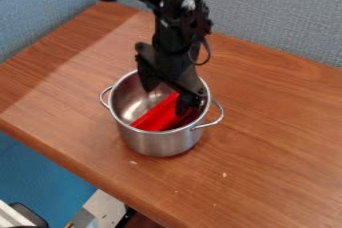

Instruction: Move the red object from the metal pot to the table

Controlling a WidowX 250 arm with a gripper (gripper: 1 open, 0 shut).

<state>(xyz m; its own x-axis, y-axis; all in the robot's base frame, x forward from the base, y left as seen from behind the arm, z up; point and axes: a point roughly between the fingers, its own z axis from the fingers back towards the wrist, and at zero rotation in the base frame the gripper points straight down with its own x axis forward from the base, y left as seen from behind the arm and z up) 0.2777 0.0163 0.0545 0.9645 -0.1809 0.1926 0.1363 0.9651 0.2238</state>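
A shiny metal pot (140,139) with two loop handles stands on the reddish-brown table (267,142), near its front edge. Inside it a bright red object (158,118) leans against the right wall, its upper end partly covered by my arm. My black gripper (166,86) points steeply down into the pot's mouth and is open, with one finger (142,75) near the far left of the rim and the other by the red object's upper end. Nothing is gripped between the fingers.
The table's front edge runs diagonally just below the pot, with a drop to a blue floor beyond it. A blue wall stands behind the table. Bare wood lies to the left and right of the pot.
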